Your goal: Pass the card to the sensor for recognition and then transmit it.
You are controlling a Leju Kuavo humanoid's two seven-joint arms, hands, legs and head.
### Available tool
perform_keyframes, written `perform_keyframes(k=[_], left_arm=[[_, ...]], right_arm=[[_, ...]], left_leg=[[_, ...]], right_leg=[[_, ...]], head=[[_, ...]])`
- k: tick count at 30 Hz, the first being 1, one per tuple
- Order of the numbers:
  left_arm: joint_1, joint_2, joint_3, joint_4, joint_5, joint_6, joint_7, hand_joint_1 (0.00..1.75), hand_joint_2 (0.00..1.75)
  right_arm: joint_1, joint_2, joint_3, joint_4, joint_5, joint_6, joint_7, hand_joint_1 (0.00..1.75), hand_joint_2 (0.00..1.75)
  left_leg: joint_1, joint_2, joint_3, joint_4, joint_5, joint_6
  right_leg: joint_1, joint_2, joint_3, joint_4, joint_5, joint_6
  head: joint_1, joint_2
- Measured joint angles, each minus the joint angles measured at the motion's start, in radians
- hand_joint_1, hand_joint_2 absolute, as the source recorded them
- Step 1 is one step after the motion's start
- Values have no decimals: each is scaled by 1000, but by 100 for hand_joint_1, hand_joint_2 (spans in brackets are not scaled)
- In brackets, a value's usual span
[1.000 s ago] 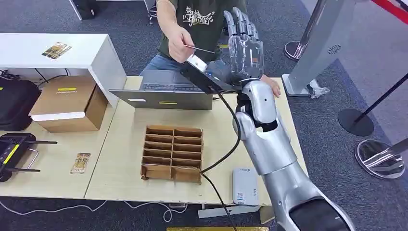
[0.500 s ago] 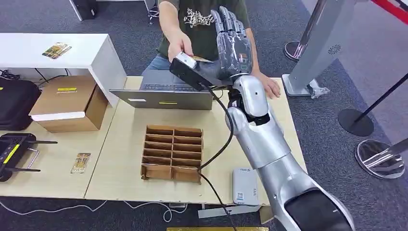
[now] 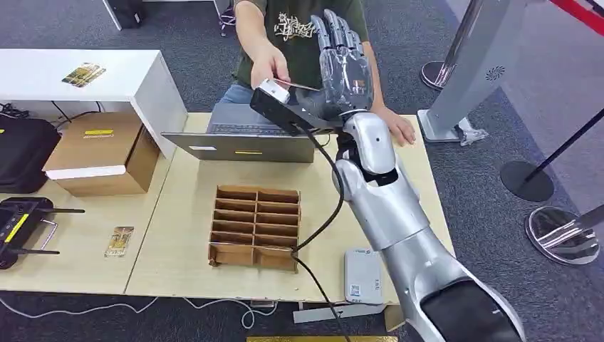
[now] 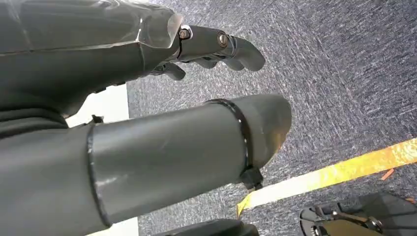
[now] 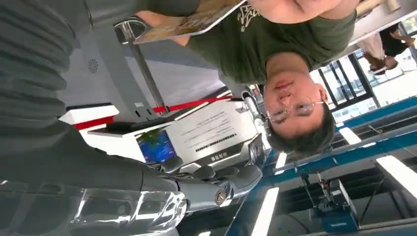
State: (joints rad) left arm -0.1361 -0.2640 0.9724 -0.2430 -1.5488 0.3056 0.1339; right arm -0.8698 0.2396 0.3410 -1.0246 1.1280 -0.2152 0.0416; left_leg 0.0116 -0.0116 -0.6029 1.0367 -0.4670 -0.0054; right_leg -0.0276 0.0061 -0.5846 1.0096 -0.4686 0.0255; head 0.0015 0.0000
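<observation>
A person across the table holds a thin card by one end and reaches it in at my raised right hand. That hand stands upright with its fingers straight and spread, palm toward the person. In the right wrist view the card lies close beside my thumb, with the fingers far from it and the person's fingers on its other end. A flat grey sensor box lies at the table's near edge. My left hand hangs over the carpet and holds nothing.
A cardboard divider tray sits mid-table with a grey laptop behind it. A black cable runs from my wrist across the table. A brown box, a loose card and a black device lie to the left.
My right arm has swung left toward the person. The person's hand has brought the card down to my palm beside the thumb.
</observation>
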Motion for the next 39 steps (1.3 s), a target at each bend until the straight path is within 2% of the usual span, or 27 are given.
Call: perform_keyframes(k=[39], left_arm=[[1,7,-16,0,7,2,-19,0,0]], right_arm=[[0,0,17,0,6,-21,-1,175,175]], left_leg=[[0,0,0,0,0,0]], right_leg=[[0,0,0,0,0,0]], head=[[0,0]])
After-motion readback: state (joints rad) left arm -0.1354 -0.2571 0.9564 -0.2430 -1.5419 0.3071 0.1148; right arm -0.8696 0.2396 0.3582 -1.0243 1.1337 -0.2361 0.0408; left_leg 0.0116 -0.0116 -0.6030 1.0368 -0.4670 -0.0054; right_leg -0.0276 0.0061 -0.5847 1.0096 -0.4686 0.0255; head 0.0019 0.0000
